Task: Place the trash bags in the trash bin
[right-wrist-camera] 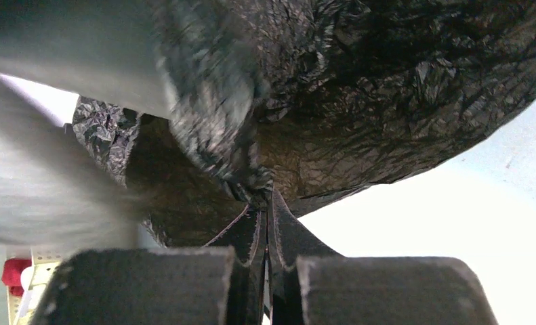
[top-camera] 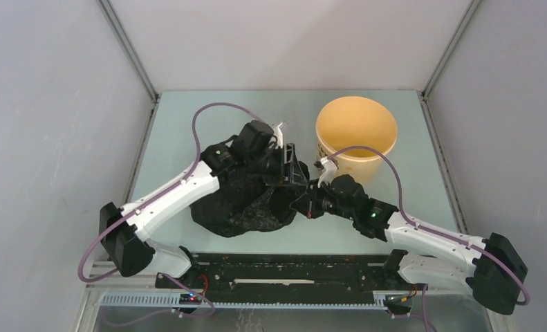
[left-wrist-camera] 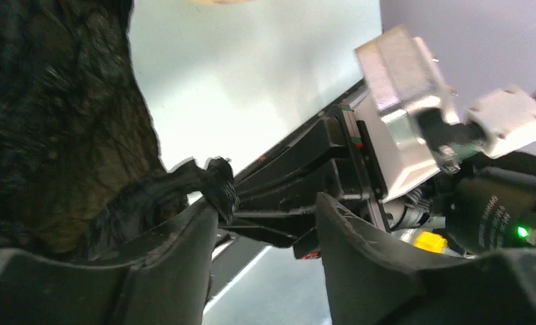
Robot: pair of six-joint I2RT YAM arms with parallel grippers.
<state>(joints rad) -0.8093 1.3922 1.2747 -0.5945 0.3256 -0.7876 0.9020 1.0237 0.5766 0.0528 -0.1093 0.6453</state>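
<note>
The counter [top-camera: 180, 117] has open room along its far edge and left side. The bag [top-camera: 239, 211] lies heaped mid-counter, toward the near edge. The bin [top-camera: 357, 131] stands upright near the far right corner. The right gripper [right-wrist-camera: 268, 203] pinches a fold of film. The left gripper [left-wrist-camera: 268, 210] is spread beside it. That thin pinch may slip, or trailing film may tip the bin.

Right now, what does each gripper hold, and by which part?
Right gripper pinches the trash bag by a bunched edge; left gripper is open, holding nothing.
</note>
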